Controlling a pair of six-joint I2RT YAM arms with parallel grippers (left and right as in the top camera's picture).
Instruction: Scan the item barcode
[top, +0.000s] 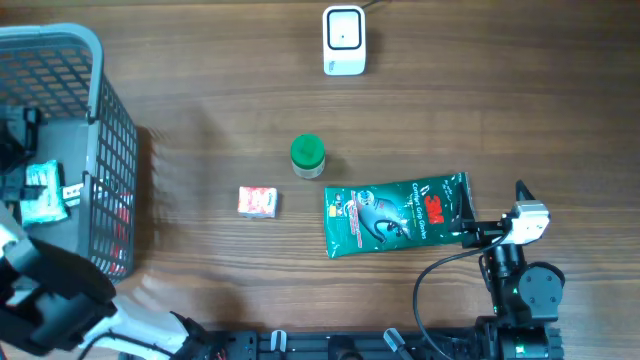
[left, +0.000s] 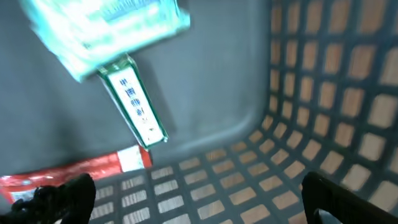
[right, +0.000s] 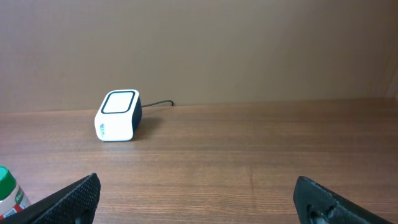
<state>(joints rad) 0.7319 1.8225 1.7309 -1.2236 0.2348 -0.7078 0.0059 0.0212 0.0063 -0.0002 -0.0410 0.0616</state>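
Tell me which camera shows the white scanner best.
The right wrist view: the scanner stands whole, unblocked and largest in frame, seen from the side. Overhead shows it smaller, from straight above, near the picture's top edge. The left wrist view looks into the basket and misses it.

On my screens I see a bench (top: 200, 120) of brown wood. Its grain runs side to side across the overhead view, and the top is smooth with a slight sheen. On the right wrist camera the bench's far edge meets a plain, flat tan wall (right: 249, 43). The light is soft and even, and the shadows on the wood are faint and blurred.
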